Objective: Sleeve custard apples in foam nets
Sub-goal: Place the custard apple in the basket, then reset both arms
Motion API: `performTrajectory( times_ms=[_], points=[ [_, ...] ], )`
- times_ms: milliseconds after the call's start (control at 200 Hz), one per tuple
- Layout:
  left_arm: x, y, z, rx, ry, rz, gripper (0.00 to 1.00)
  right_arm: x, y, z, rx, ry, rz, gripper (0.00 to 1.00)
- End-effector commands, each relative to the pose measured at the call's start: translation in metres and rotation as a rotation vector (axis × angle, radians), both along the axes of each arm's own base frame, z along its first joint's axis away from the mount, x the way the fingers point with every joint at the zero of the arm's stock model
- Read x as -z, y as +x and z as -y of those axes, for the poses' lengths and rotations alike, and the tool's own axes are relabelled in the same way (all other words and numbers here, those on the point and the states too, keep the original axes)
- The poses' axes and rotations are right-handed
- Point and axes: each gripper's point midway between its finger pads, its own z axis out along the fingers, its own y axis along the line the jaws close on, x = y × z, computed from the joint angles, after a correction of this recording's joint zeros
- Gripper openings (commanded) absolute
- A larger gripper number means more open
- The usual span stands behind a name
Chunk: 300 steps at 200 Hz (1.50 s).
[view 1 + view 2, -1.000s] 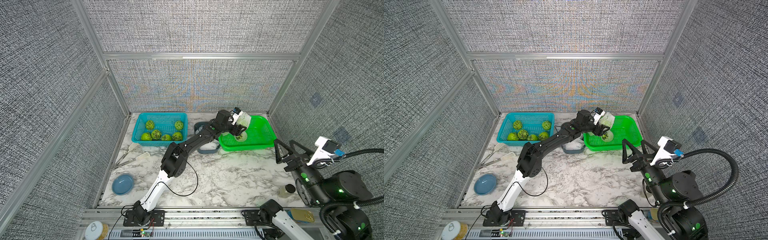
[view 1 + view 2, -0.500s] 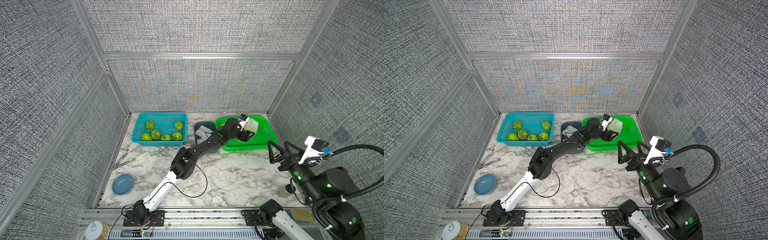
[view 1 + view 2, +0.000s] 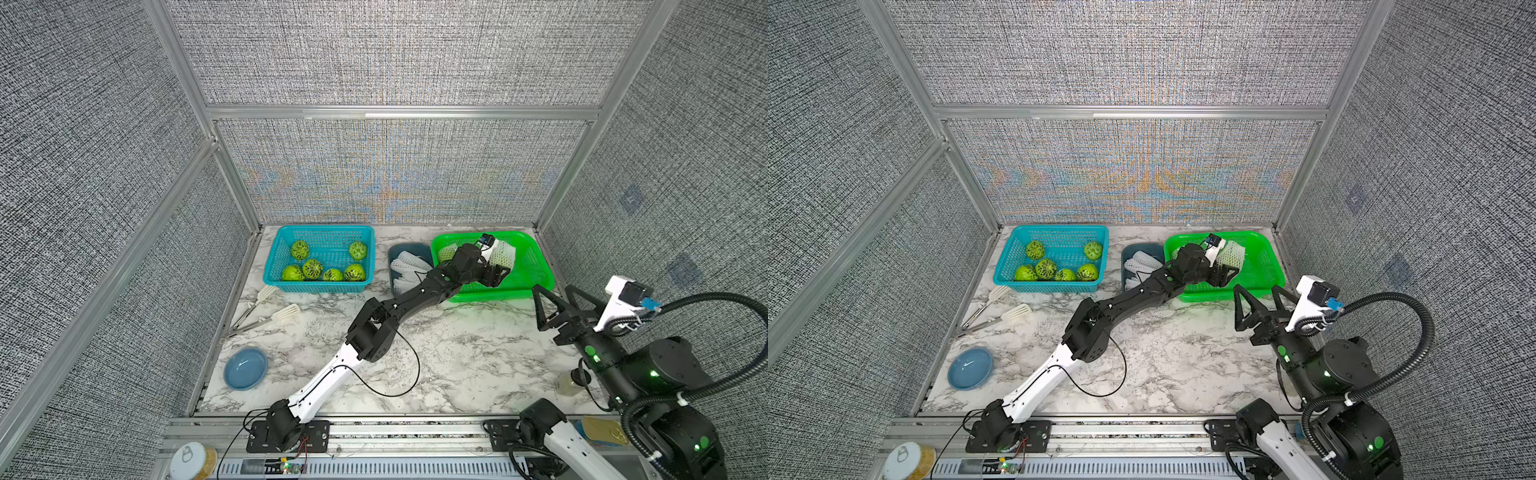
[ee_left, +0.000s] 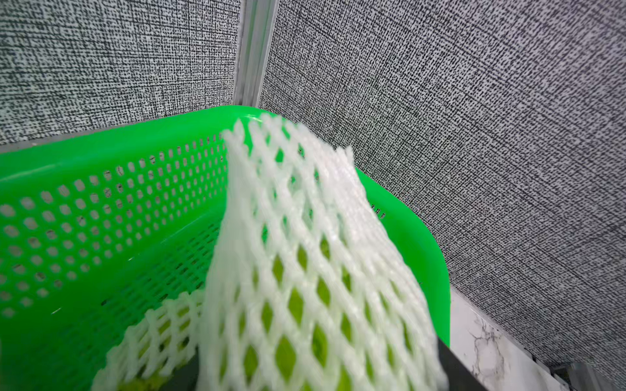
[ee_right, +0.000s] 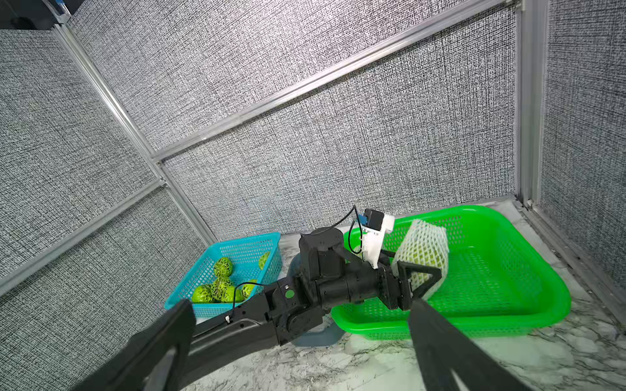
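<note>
Left gripper (image 5: 428,270) pinching netted custard apple (image 5: 423,247), moved farther over green basket (image 5: 528,325), right gripper (image 3: 557,297) spread wide

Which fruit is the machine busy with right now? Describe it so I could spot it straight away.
Find the green basket at the back of the marble table. Over it the left tool grips a green custard apple wrapped in white foam net. The other netted fruit lies loose on the basket floor, and the fruits in the blue basket are bare.
</note>
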Motion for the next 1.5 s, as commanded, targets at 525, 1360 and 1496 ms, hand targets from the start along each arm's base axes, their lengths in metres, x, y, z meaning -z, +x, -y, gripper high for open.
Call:
performTrajectory(
  times_ms=[525,1360,1496],
  points=[
    [0.006,-0.005,0.006,-0.02,0.027,0.039,0.84,-0.002,0.0,0.003,0.018,-0.011,0.024,0.99],
    [-0.096,0.0,-0.021,-0.101,-0.017,0.263,0.91,0.001,0.01,0.005,0.056,-0.06,0.007,0.99],
    [-0.152,-0.002,-0.056,-0.192,-0.044,0.381,0.93,-0.001,0.016,0.006,0.078,-0.07,-0.012,0.99]
  ],
)
